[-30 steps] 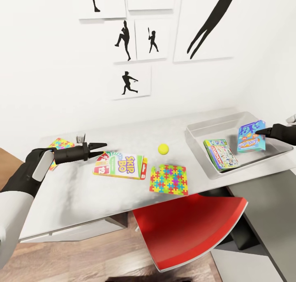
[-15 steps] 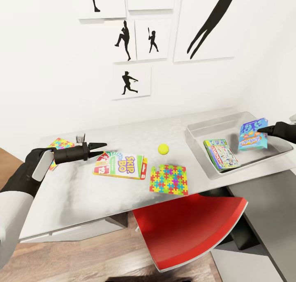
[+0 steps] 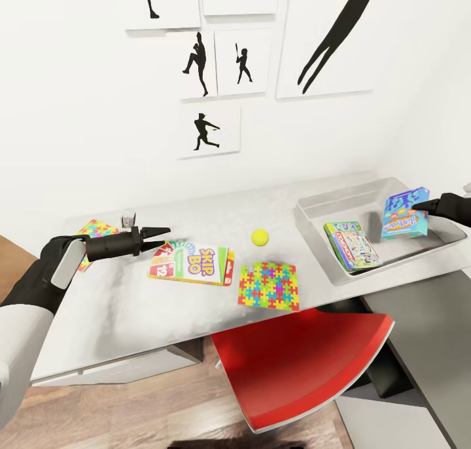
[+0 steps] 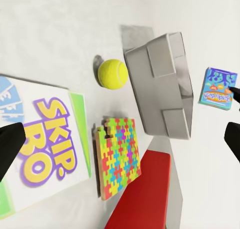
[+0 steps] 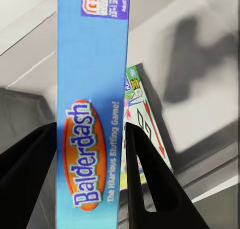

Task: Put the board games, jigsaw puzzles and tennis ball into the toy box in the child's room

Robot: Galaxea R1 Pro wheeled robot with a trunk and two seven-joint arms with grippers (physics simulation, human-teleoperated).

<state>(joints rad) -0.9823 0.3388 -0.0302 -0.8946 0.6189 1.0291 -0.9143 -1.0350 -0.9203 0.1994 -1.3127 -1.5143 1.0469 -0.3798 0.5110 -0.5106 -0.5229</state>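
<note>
Right gripper [image 3: 424,206]: jaws clamped on the blue board game [image 3: 404,214], held above the toy box [image 3: 313,209]. Left gripper [image 3: 159,236]: jaws parted, empty, beside the SKIP-BO box [image 3: 191,263] on the tabletop [image 3: 131,305].

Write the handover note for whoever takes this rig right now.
Right end effector: shut on the blue Balderdash box, held over the toy box.
Left end effector: open, hovering at the SKIP-BO box.
Done: green board game in the toy box.
Left: release Balderdash; then SKIP-BO, tennis ball, near jigsaw puzzle, far-left jigsaw puzzle, all on the table.
</note>
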